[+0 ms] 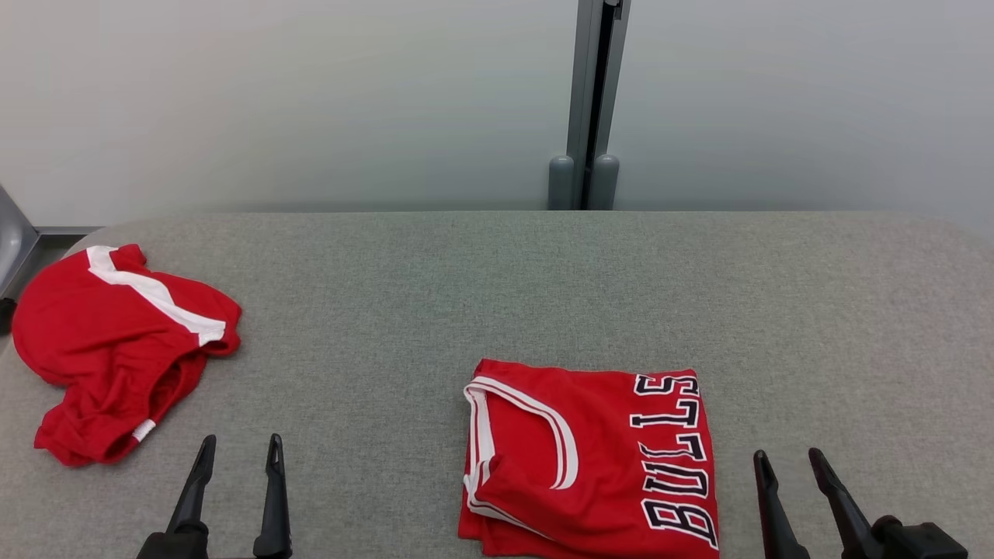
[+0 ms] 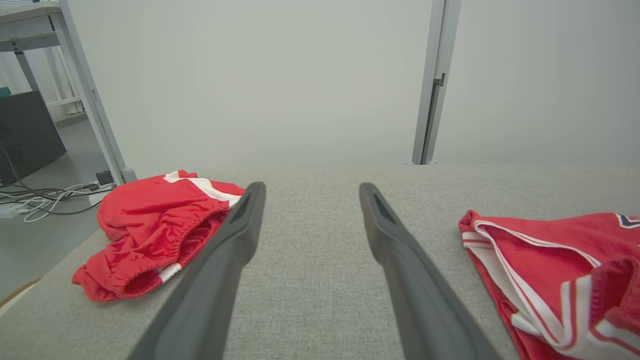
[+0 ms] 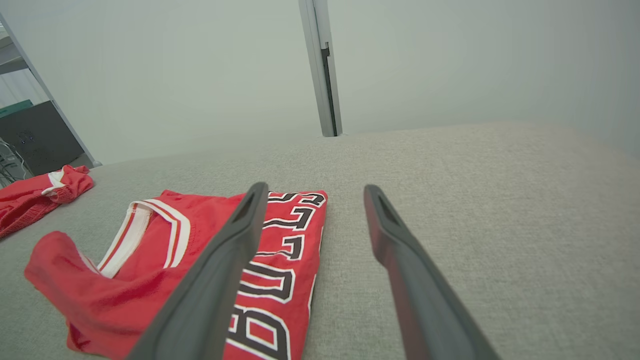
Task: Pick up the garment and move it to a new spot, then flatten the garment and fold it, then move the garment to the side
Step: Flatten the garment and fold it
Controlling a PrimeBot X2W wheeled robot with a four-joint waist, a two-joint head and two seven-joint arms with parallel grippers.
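Note:
A red jersey [image 1: 590, 458] with white trim and "BULLS" lettering lies folded on the grey table [image 1: 497, 272], near the front edge at the middle. A second red garment, a pair of shorts [image 1: 116, 349] with a white stripe, lies crumpled at the table's left end. My left gripper [image 1: 241, 439] stands open at the lower left, between the two garments and touching neither. My right gripper [image 1: 787, 453] stands open just right of the jersey. In the left wrist view the left gripper [image 2: 311, 187] has the shorts [image 2: 150, 230] to its left and the jersey [image 2: 550, 270] to its right. The right gripper [image 3: 315, 187] hovers beside the jersey [image 3: 200, 260].
A pale wall with a grey vertical post [image 1: 594, 101] rises behind the table. Off the table's left end are a dark cabinet [image 2: 25, 135] and loose cables [image 2: 45, 200] on the floor. Bare grey cloth stretches across the table's back and right.

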